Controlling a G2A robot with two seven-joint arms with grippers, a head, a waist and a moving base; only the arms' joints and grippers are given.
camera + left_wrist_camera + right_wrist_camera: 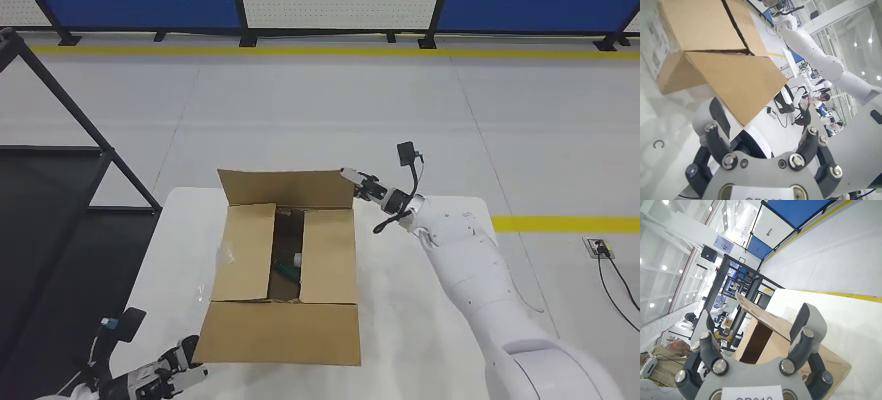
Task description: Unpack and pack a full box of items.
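While the left tool (pixel 186 372) hangs with its fingers apart just beside the near-left flap corner of the cardboard box (pixel 290 335), the box sits in the middle of the tabletop (pixel 405 310). Its two side flaps fold inward, leaving a gap where a green item (pixel 285 268) lies. Farther back, the rear flap stands up, and the right tool (pixel 350 177), fingers also apart, is at that flap's right corner.

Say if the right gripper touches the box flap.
Cannot tell. In the right wrist view the flap edge shows between the open jaws of the right gripper, but neither contact nor gap is plain.
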